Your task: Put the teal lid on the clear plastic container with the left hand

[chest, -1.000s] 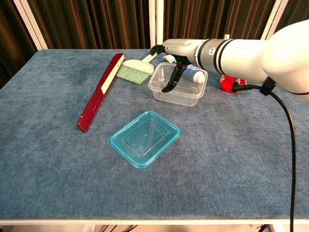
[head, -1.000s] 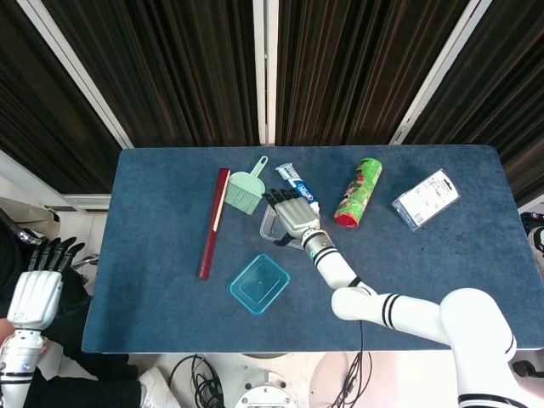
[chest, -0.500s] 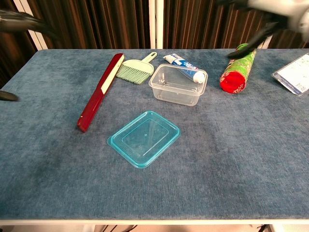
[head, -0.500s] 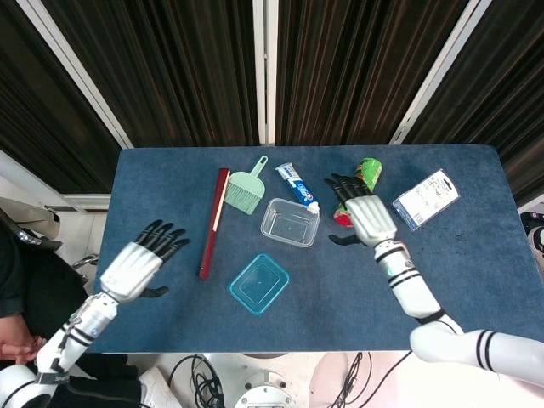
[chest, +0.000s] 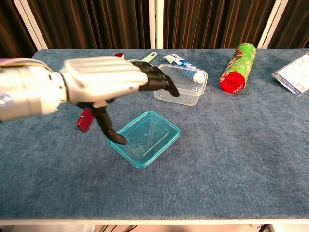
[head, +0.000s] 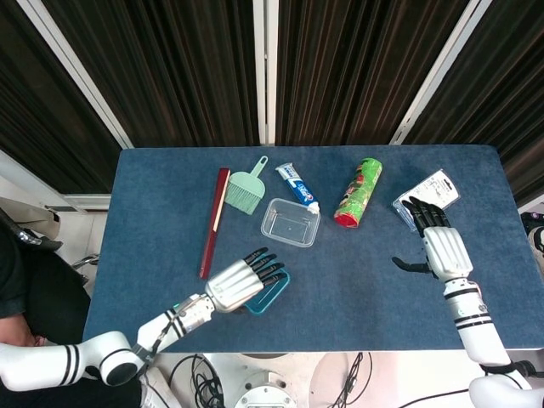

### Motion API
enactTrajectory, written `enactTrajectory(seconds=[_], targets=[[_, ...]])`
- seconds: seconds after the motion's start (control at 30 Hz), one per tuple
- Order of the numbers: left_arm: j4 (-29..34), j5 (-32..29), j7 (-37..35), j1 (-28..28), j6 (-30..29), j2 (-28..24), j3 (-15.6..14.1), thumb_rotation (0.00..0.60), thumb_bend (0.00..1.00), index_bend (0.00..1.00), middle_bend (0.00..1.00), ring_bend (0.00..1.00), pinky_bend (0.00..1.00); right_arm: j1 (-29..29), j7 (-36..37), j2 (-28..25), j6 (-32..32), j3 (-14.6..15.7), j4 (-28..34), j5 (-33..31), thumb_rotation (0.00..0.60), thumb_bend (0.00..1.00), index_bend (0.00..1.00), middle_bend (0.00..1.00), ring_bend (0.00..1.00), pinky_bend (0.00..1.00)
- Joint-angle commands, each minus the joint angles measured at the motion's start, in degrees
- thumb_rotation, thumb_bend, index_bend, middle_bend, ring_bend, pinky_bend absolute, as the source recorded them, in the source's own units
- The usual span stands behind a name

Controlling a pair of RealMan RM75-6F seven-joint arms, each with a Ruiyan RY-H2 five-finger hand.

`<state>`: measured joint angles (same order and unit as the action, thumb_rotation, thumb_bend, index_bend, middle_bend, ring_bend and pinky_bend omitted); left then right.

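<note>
The teal lid [chest: 147,137] lies flat near the table's front, its right part showing past my left hand in the head view [head: 274,291]. The clear plastic container [head: 290,223] stands empty just behind it, partly covered by fingers in the chest view [chest: 187,91]. My left hand [chest: 104,82] hovers over the lid's left side with fingers stretched out and apart and the thumb pointing down beside the lid's left corner; it holds nothing [head: 244,283]. My right hand [head: 438,249] is spread and empty at the far right, away from both.
A long red bar [head: 212,223], a green hand brush [head: 247,189] and a toothpaste tube [head: 296,184] lie behind and left of the container. A green can [head: 359,192] lies to its right. A clear packet [head: 427,196] sits by the right hand.
The left hand has swung in from the table's left side to above the teal lid. The right hand has drawn back rightward from the can to near the clear packet.
</note>
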<state>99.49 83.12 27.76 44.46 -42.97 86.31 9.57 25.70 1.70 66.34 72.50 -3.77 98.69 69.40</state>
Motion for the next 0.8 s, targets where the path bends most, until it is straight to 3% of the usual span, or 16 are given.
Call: enactTrajectory(seconds=[0.03, 0.27, 0.33, 0.4, 0.43, 0.53, 0.57, 0.7, 0.8], targets=[[-1.86, -9.83, 8.71, 1.82, -0.18, 5.45, 0.42, 0.6, 0.02, 0.08, 0.05, 0.0, 0.02, -1.79, 2.39, 0.17, 0.49, 0.47, -1.49, 1.31, 0.6, 0.07, 0.0, 0.0, 0.0, 0.0], [0.32, -35.38, 21.12, 5.36, -5.59, 7.84, 1.4, 0.596, 0.0, 0.02, 0.05, 0.0, 0.07, -3.97, 5.13, 0.52, 1.13, 0.48, -3.21, 3.64, 0.6, 0.07, 0.0, 0.0, 0.0, 0.0], [0.63, -40.37, 22.56, 6.73, -7.01, 7.64, 1.36, 0.548, 0.0, 0.02, 0.06, 0.0, 0.07, -4.51, 5.52, 0.58, 1.36, 0.39, -3.56, 4.13, 0.6, 0.07, 0.0, 0.0, 0.0, 0.0], [0.33, -43.85, 22.56, 7.91, -7.36, 7.59, 1.33, 0.454, 0.0, 0.02, 0.08, 0.0, 0.07, -4.96, 5.84, 0.69, 1.43, 0.2, -3.81, 4.36, 0.6, 0.07, 0.0, 0.0, 0.0, 0.0], [0.03, -44.85, 22.06, 8.25, -7.37, 7.71, 1.38, 0.421, 0.0, 0.02, 0.1, 0.0, 0.07, -5.13, 5.97, 0.75, 1.45, 0.09, -3.89, 4.43, 0.6, 0.07, 0.0, 0.0, 0.0, 0.0], [-0.96, -46.87, 19.97, 9.05, -6.83, 7.95, 1.13, 0.228, 0.0, 0.02, 0.15, 0.02, 0.08, -5.65, 6.16, 1.12, 1.45, -0.12, -4.17, 4.73, 0.6, 0.07, 0.0, 0.0, 0.0, 0.0], [-1.18, -47.25, 19.62, 9.32, -6.75, 7.9, 0.92, 0.201, 0.0, 0.02, 0.15, 0.02, 0.08, -5.78, 6.18, 1.23, 1.39, -0.16, -4.24, 4.79, 0.6, 0.07, 0.0, 0.0, 0.0, 0.0], [-1.82, -48.3, 18.67, 10.42, -7.38, 7.76, 0.17, 0.151, 0.0, 0.02, 0.15, 0.02, 0.08, -6.34, 6.42, 1.61, 1.1, -0.39, -4.51, 4.95, 0.6, 0.07, 0.0, 0.0, 0.0, 0.0], [-2.35, -48.77, 18.22, 11.12, -8.29, 7.78, -0.35, 0.148, 0.0, 0.02, 0.15, 0.02, 0.08, -6.75, 6.59, 1.72, 0.92, -0.57, -4.69, 5.04, 0.6, 0.07, 0.0, 0.0, 0.0, 0.0]])
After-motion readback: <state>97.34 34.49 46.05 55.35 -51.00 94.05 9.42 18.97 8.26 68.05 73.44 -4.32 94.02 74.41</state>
